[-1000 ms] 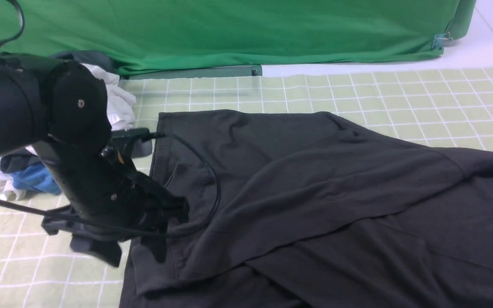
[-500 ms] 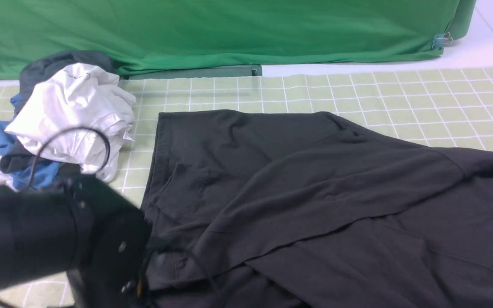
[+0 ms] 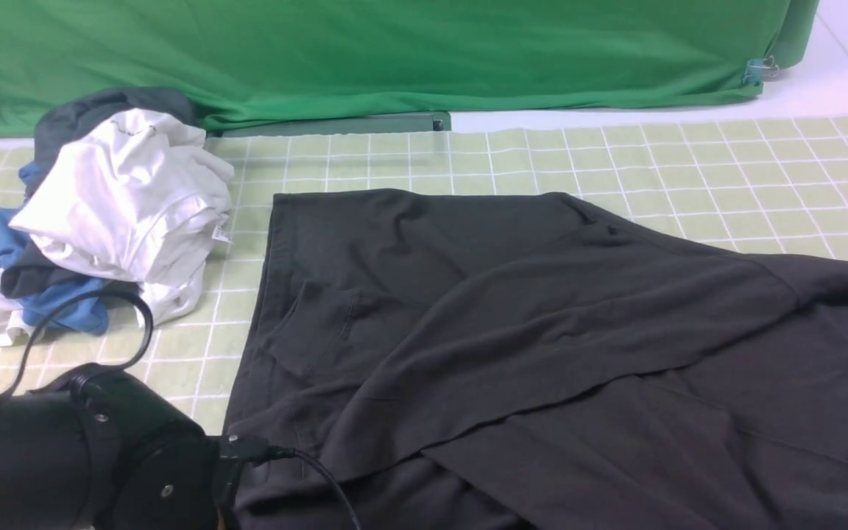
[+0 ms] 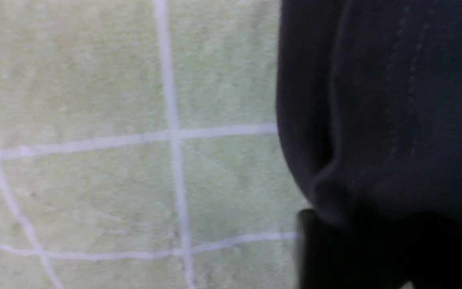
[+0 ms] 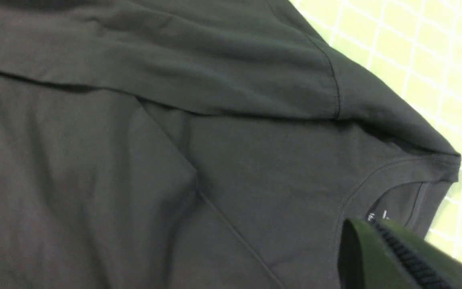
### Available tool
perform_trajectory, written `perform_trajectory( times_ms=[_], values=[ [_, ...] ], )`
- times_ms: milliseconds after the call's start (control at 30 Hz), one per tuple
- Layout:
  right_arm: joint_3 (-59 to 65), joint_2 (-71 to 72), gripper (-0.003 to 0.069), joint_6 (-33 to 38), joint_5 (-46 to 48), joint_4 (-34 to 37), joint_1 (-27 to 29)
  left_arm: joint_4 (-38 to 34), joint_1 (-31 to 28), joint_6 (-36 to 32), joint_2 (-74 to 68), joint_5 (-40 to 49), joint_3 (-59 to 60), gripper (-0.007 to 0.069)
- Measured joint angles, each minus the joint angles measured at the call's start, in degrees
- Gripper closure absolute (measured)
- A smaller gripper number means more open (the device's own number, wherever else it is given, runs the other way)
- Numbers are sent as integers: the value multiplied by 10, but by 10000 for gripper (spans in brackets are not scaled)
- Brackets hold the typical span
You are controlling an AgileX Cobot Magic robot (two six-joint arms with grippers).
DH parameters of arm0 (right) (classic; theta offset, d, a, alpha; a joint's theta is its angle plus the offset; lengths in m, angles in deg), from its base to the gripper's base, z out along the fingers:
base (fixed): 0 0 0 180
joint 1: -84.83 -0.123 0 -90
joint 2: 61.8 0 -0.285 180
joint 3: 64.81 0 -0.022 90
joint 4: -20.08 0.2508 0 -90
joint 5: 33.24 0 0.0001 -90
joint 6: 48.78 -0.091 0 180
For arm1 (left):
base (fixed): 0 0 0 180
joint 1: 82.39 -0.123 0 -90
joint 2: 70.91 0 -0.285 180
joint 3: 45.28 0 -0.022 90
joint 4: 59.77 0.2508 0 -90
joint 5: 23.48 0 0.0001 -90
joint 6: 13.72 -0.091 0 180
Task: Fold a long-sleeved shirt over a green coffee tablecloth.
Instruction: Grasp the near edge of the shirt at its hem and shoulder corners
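Observation:
The black long-sleeved shirt [image 3: 542, 331] lies spread on the green coffee tablecloth [image 3: 689, 162], with one sleeve folded across its body. My left arm [image 3: 100, 456] sits low at the shirt's near left corner; its gripper is below the front view's edge. The left wrist view shows the shirt's stitched hem [image 4: 375, 100] bunched against a dark finger [image 4: 307, 249] over the tablecloth [image 4: 94, 120]; the jaws are too dark to read. My right gripper [image 5: 369, 224] is shut and holds nothing, its green fingers together well above the collar of the shirt [image 5: 175, 140].
A heap of white, blue and grey garments [image 3: 115, 206] lies at the far left of the cloth. Bright green fabric [image 3: 394, 51] hangs along the back, with a clip [image 3: 759, 70] at its right corner. Checked cloth [image 5: 435, 60] shows beyond the shirt's shoulder.
My left arm has swung from above the shirt's left side down and back to its near left corner, uncovering the garment heap. The shirt's left edge has shifted slightly.

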Motion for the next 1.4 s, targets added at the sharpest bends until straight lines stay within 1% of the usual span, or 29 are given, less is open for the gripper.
perform_trajectory(
  times_ms=[33,67,100,167,200,233,267,300,400,467,500,533,633,733,767,833,900,967,1067,1200,1300,1367,1400],
  values=[
    [0,0,634,10,6,5,0,-2,0,-1,2,-5,0,423],
    [-3,0,632,35,24,18,0,-5,1,-3,5,-8,1,494],
    [-5,0,631,49,39,26,0,-6,2,-5,8,-9,1,534],
    [-14,-1,631,101,80,62,0,-4,2,-6,18,-9,1,582],
    [-20,-2,631,135,110,89,0,1,2,-6,28,-3,1,594],
    [-21,-2,631,141,114,94,0,2,2,-6,32,0,1,596],
    [-25,-6,631,180,153,134,0,7,2,-6,55,13,-2,600],
    [-25,-10,631,200,168,159,0,8,2,-5,73,20,-5,600],
    [-21,-28,629,240,185,227,0,16,2,7,129,48,-11,600],
    [-15,-36,626,255,187,247,0,20,2,15,145,57,-12,600],
    [4,-47,610,282,186,275,-1,26,2,26,167,73,-12,600],
    [15,-52,596,291,183,282,-3,27,2,29,178,84,-12,600],
    [69,-69,524,306,150,290,-15,30,2,39,204,111,-12,600],
    [107,-82,417,307,111,292,-27,37,2,49,217,114,-12,600],
    [109,-82,409,307,108,292,-28,37,2,50,218,114,-12,600],
    [129,-94,312,309,77,292,-42,39,2,54,220,113,-12,600],
    [138,-105,264,309,53,292,-54,39,2,54,220,111,-12,600],
    [142,-123,241,312,27,291,-69,40,2,54,220,110,-12,600],
    [147,-156,235,313,4,277,-86,41,2,55,220,109,-12,600],
    [148,-210,233,295,-9,235,-92,41,2,55,220,109,-12,600],
    [148,-244,233,286,-16,218,-92,41,2,56,220,109,-12,600],
    [148,-257,251,282,-25,216,-92,41,2,56,220,108,-12,600],
    [148,-262,280,281,-27,215,-92,41,2,56,220,107,-12,600]
  ],
)
